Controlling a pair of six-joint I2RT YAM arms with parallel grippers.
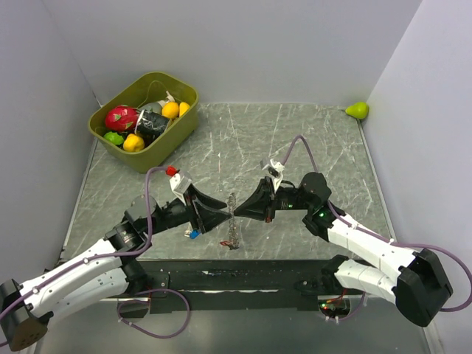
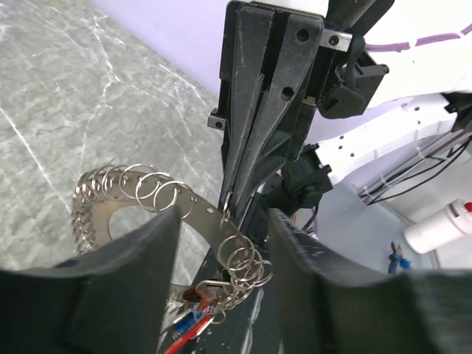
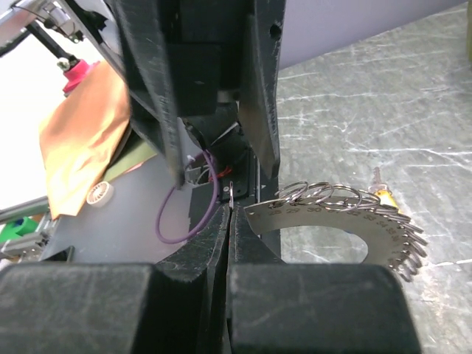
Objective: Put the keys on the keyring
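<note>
The right gripper (image 3: pixel 230 210) is shut on one end of the keyring (image 3: pixel 332 221). Its own dark fingers cover the contact, so whether the tips pinch the strip itself or a small ring there cannot be told. The left gripper (image 1: pixel 219 216) blocks the keyring's lower part in its own wrist view. There the keys (image 2: pixel 193 316) show only as a red, blue and silver tangle cut off by the bottom edge, and their number is unclear. From above, the keyring is a thin glinting sliver.

Close up, the keyring is a flat, curved, silvery strip punched with holes. Many little split rings are threaded along its rim, and a yellow-headed key peeps out behind its far side.

It sits between the two grippers. The left jaws stand apart, with the strip just beyond their tips. Whether its lower end touches the table (image 1: pixel 295 147) cannot be told. A green bin (image 1: pixel 110 136) lies well beyond the keyring, to the far left.
</note>
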